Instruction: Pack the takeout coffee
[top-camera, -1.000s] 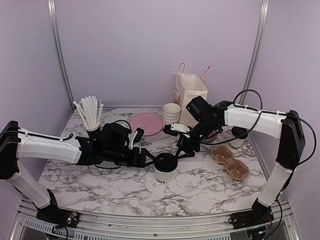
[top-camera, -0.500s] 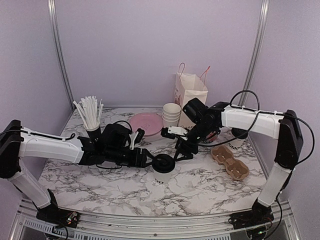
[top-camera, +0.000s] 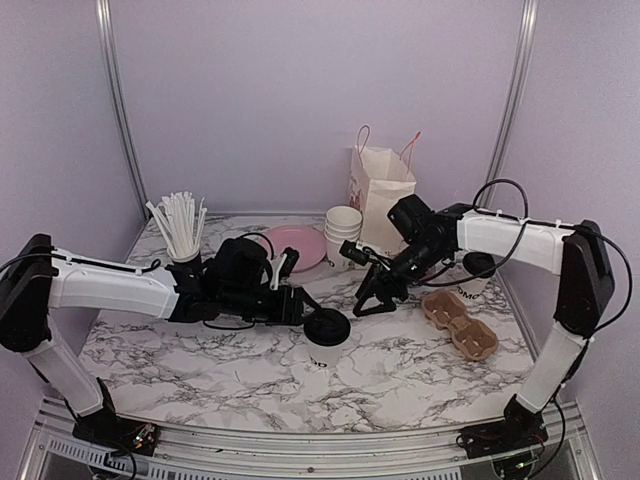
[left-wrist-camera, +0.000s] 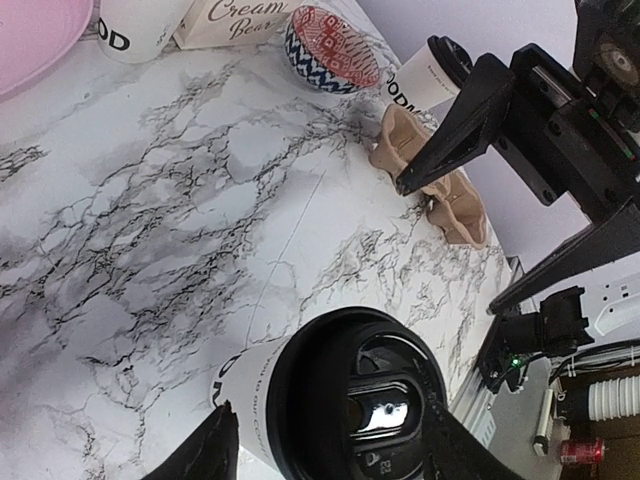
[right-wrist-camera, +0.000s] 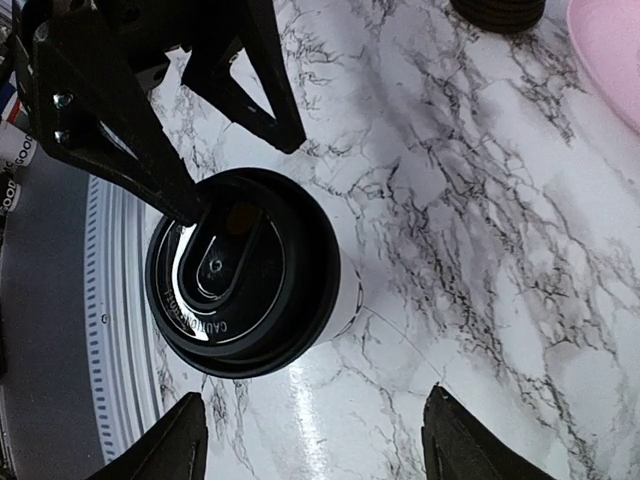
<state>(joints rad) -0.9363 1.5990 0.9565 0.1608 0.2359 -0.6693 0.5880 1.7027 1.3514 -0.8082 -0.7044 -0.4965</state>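
Note:
One takeout coffee, a white cup with a black dome lid, stands on the marble near the middle. My left gripper reaches it from the left. In the left wrist view its open jaws sit on either side of the lid, close to it. My right gripper hangs open up and right of that cup. In the right wrist view the cup lies beyond its spread fingertips. A second takeout coffee stands at the right, behind the brown cardboard carrier.
A paper bag stands at the back, with stacked lidless cups and a pink plate to its left. A black cup of straws is at far left. A patterned bowl sits near the carrier.
My right gripper has turned a little but has barely moved from its place by the cup. The left arm has shifted slightly right and its jaws have narrowed a little round the cup.

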